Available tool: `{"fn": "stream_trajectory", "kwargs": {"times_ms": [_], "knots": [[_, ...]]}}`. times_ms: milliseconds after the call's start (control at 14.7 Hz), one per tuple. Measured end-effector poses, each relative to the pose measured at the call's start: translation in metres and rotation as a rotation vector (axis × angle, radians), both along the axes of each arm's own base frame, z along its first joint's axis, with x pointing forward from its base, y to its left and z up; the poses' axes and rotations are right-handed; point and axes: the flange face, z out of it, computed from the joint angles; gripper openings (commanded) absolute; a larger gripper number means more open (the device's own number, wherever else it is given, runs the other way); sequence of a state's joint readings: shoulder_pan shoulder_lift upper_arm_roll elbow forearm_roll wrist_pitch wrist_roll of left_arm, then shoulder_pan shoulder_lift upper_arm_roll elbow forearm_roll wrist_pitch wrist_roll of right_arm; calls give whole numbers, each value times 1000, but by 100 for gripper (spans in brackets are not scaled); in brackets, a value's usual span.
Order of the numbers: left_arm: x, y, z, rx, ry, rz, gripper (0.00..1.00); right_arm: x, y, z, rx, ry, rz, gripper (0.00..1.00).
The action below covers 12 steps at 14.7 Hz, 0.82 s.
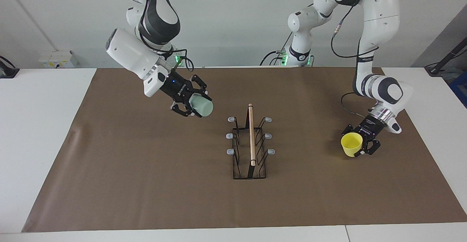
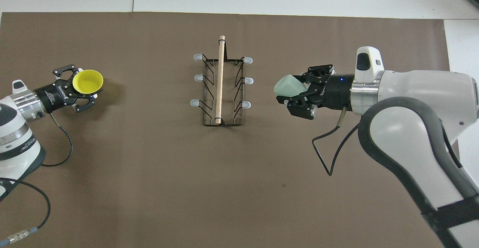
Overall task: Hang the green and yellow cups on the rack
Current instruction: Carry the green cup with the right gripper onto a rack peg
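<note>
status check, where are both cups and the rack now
Right gripper holds green cup aloft. Left gripper holds yellow cup. Rack bare, nothing in the way.

A white worktop (image 1: 43, 132) lies under a brown paper sheet (image 1: 146, 183). A plain pale wall (image 1: 233, 23) rises at twelve o'clock, and a white box (image 1: 58, 58) sits at ten o'clock.

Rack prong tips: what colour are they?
Grey, on the rack's six prong tips; clearest in the overhead view.

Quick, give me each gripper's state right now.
Left gripper: shut on the yellow cup.
Right gripper: shut on the green cup.
</note>
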<state>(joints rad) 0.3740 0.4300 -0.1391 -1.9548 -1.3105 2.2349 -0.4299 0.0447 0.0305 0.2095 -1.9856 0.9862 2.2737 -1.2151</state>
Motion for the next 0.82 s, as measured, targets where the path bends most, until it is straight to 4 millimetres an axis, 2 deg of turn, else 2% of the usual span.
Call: {"fn": "stream_trajectory", "kwargs": {"times_ms": [272,543,815], "knots": [[27,3,50,202,28,-208,0,-2,2,3,121,-20,-24,0],[53,-8,96,450,30,-369,0,-12,12,-14,214,-31,-87,0],[66,-26,126,659,42,-462,0,-28,50,-39,221,-50,-198,0]]}}
